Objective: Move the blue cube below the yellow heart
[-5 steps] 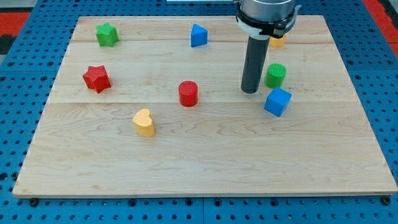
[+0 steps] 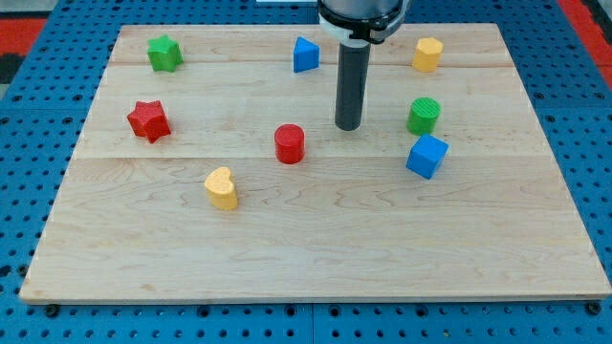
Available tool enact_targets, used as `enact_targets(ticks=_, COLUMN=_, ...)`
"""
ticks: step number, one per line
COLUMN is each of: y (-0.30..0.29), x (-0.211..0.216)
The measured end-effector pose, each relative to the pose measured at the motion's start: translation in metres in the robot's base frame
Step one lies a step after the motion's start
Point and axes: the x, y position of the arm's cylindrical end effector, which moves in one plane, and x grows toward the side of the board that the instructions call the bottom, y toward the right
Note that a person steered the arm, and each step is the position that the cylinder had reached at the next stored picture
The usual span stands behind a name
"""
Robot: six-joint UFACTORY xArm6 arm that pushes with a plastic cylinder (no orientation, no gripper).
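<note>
The blue cube sits right of the board's middle, just below the green cylinder. The yellow heart lies left of centre, lower on the board. My tip is the lower end of the dark rod; it stands between the red cylinder and the green cylinder, up and to the left of the blue cube, touching no block.
A green star is at the top left, a red star at the left, a blue triangular block at the top middle and a yellow block at the top right. The wooden board lies on a blue pegboard.
My tip has moved to the left and slightly up, away from the green cylinder and the blue cube. The yellow block at the top right is now uncovered. No block has moved.
</note>
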Motion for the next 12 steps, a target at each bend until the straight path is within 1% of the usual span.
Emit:
enact_targets(ticks=2, y=0.000, x=0.001)
enact_targets(ticks=4, y=-0.004, x=0.085)
enact_targets(ticks=5, y=0.003, x=0.088)
enact_targets(ticks=6, y=0.022, x=0.084)
enact_targets(ticks=7, y=0.025, x=0.084)
enact_targets(ticks=9, y=0.029, x=0.071)
enact_targets(ticks=10, y=0.073, x=0.045)
enact_targets(ticks=11, y=0.063, x=0.032)
enact_targets(ticks=12, y=0.080, x=0.017)
